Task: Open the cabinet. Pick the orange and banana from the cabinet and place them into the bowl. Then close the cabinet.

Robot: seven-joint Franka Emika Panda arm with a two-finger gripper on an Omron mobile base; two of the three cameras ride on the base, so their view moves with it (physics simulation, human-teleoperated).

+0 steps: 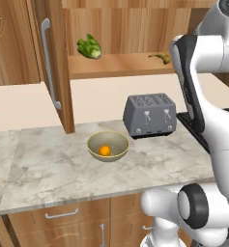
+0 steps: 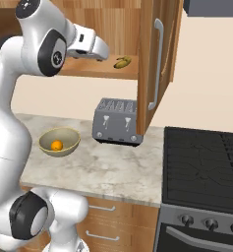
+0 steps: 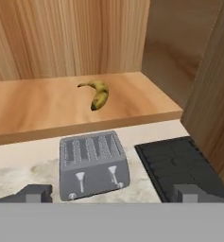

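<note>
Marble countertop [image 1: 63,169] fills the lower half of the left base view. Above it the cabinet [image 1: 53,67] stands open at upper centre. Centre right sits a grey toaster [image 1: 150,115]; left of it the bowl [image 1: 108,146] holds the orange [image 1: 105,151]. On the shelf lies the banana [image 3: 99,94]. The gripper [image 3: 112,193], at bottom centre of the hand view, has its jaws spread wide, holding nothing.

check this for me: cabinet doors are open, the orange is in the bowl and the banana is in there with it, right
Not quite. The cabinet doors are open and the orange is in the bowl, but the banana is not with it: it lies on the cabinet shelf, above the toaster. The hand view shows this most clearly, and the left base view shows the orange as the one fruit in the bowl.
</note>
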